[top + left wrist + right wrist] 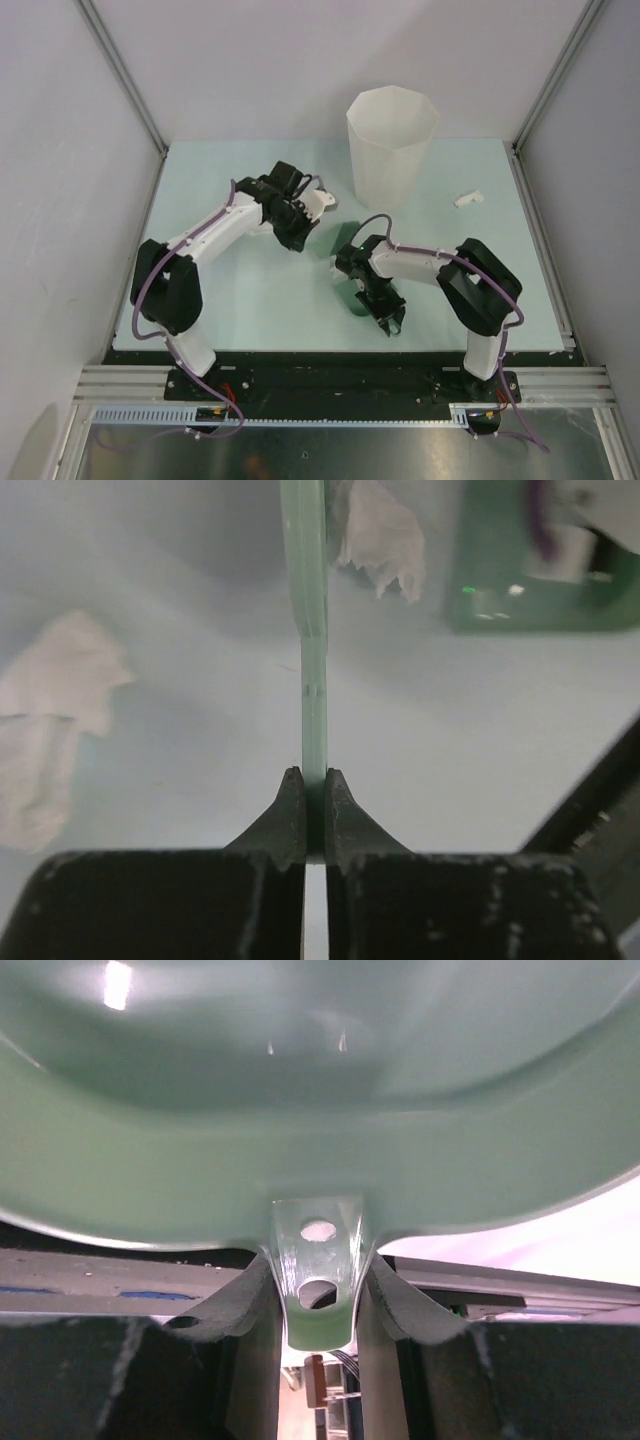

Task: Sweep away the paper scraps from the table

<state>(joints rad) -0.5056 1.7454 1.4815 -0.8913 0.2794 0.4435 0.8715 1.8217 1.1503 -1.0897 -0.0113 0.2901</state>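
Your pale mint table [250, 290] sits between grey walls [60, 150]. Nearest you, the right gripper [318, 1270] clamps the green dustpan [320, 1110] by its handle tab. Beyond, the left gripper [313, 780] pinches a thin green strip [313, 630], with paper scraps [50, 730] on the table either side. Farther off stands the white bin [392, 140].

Left wrist view: we get the thin pale-green flat plastic strip [314, 680] edge-on only, top cut off by the upper edge, so its outline can't be told. The crumpled white paper scrap at left [50, 740] is blurred & clipped by the frame; a second scrap [380, 535] is clipped at top. The dark-green plastic dustpan [540, 580] is out of focus, cut at top right. Right wrist view: it overfills the pic, 3 sides cut. From above, we see little of it under the right arm [420, 262]; the far white scrap [468, 198] is too small for detail.
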